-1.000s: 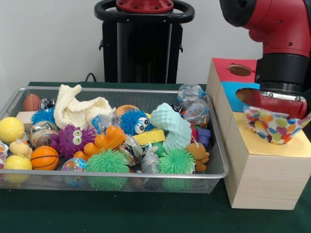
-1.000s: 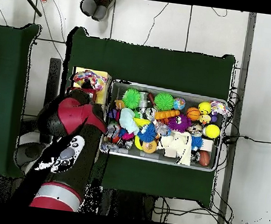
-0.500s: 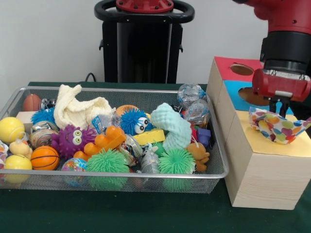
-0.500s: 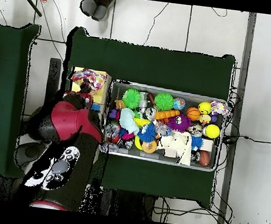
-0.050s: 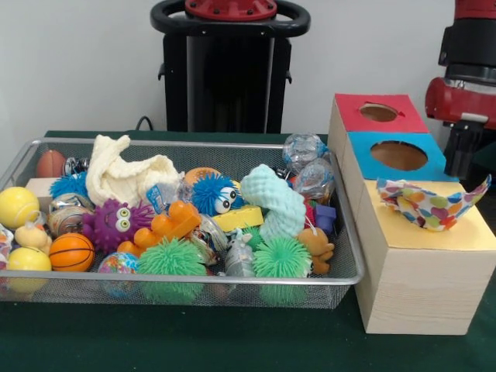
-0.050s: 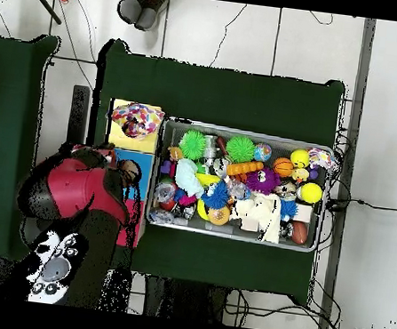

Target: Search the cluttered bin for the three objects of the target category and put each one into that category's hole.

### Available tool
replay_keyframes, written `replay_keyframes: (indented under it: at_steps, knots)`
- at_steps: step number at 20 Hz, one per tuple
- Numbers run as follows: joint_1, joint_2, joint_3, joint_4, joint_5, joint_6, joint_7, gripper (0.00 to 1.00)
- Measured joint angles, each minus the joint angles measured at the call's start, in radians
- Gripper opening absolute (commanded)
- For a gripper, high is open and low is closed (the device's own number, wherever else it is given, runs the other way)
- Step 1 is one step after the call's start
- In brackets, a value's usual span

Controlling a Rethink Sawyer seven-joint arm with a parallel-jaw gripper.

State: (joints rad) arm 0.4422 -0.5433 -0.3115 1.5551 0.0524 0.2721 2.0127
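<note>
Front view: the pincer (image 5: 459, 159) hangs at the right edge, above and behind the sorting box (image 5: 418, 263), with nothing in it. Only one dark finger shows clearly, so whether it is spread or pressed together cannot be told. A polka-dot paper wrapper (image 5: 434, 203) rests crumpled on the yellow top section (image 5: 457, 234), over the spot where a hole would be; no yellow hole is visible. The blue hole (image 5: 399, 156) and red hole (image 5: 379, 112) stand uncovered. The wire bin (image 5: 186, 291) on the green worktop (image 5: 178, 341) is packed with toys.

Handling judgement: the wrapper looks thin, light and easily crushed. It will likely fold rather than resist, so a pinch on a raised rim fold should suit better than a grasp across the body. A downward push at its centre may be needed to seat it.

Overhead view: the wrapper (image 6: 135, 119) lies on the yellow end of the box, just beside the bin (image 6: 233, 237). The red arm (image 6: 73, 194) covers the other end of the box, and the pincer itself is hidden beneath it.
</note>
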Motion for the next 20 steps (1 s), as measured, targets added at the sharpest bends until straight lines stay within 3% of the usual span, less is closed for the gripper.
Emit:
replay_keyframes:
  at_steps: [10,20]
  knots:
    - [0.027,-0.032,0.041,0.094,0.006,0.027,0.0,0.0]
    - [-0.021,-0.072,0.089,0.136,0.006,0.03,0.0,0.0]
